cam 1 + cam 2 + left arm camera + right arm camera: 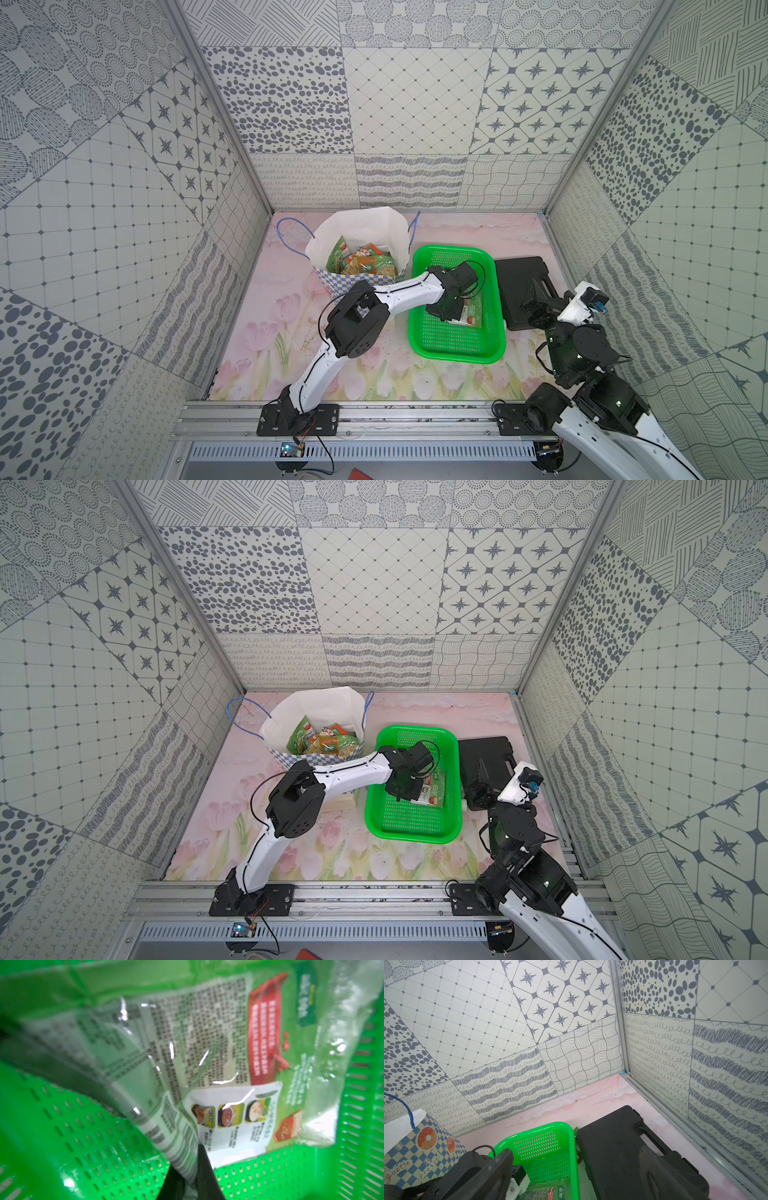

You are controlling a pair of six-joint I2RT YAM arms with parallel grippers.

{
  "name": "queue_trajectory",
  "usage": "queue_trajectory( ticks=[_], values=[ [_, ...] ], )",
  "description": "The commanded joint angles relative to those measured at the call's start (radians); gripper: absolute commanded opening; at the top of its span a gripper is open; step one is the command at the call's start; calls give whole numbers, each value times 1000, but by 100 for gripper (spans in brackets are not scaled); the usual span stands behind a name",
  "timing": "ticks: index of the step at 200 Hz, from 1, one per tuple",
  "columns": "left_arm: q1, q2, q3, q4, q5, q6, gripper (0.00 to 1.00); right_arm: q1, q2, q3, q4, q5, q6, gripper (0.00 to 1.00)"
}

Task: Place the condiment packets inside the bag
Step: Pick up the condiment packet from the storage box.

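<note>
Pinches packet (218,1043) inside basket (83,1136) with left gripper (192,1172). Holds right gripper (577,1159) spread wide, empty, right of basket. Shows bag (361,232), left of basket, containing packets (361,262).

bag (316,708): upright, open, near the far edge of the tabletop (395,862)
packets in bag (328,744): green, orange, heaped
basket (415,833): green, just beside bag
loose packet (435,789): lying in basket
left gripper (411,796): on loose packet's edge
black case (486,750): near right edge
</note>
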Motion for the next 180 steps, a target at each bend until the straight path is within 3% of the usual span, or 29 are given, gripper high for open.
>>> queue_trajectory(
  ticks=[1,122,180],
  values=[
    [-27,-91,-29,3,-18,27,0,-3,-13,-10,42,-7,-4,97],
    [-165,-461,-46,-9,-271,159,0,-4,-14,-11,48,-9,-5,97],
    [-205,-701,-201,137,-331,243,0,-3,-10,-11,56,-6,-9,97]
  ],
)
